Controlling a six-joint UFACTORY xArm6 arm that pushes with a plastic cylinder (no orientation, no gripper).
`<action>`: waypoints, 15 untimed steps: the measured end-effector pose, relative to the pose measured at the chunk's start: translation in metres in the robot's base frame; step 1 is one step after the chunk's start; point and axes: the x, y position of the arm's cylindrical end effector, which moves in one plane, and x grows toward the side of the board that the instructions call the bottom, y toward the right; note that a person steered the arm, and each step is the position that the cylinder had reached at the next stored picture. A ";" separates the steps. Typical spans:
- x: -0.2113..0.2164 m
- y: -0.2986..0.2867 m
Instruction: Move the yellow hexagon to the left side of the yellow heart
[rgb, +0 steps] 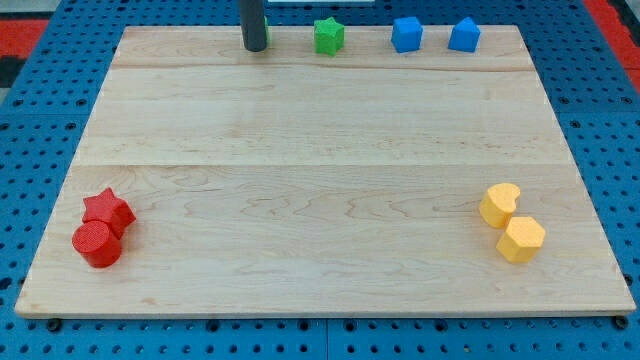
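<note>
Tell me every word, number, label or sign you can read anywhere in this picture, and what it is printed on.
None: no readable text in the camera view.
The wooden board, the yellow hexagon, the yellow heart, the red star, the red cylinder, the green block, the two blue blocks and my tip are all unmarked.

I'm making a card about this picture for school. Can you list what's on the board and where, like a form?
my tip: view's top edge, left of green block
blue blocks: top, right of green
yellow heart: right side, low
yellow hexagon: touching heart, below-right of it
red star, red cylinder: bottom left, touching
</note>
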 end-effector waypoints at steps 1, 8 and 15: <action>0.059 0.027; 0.176 0.435; 0.296 0.213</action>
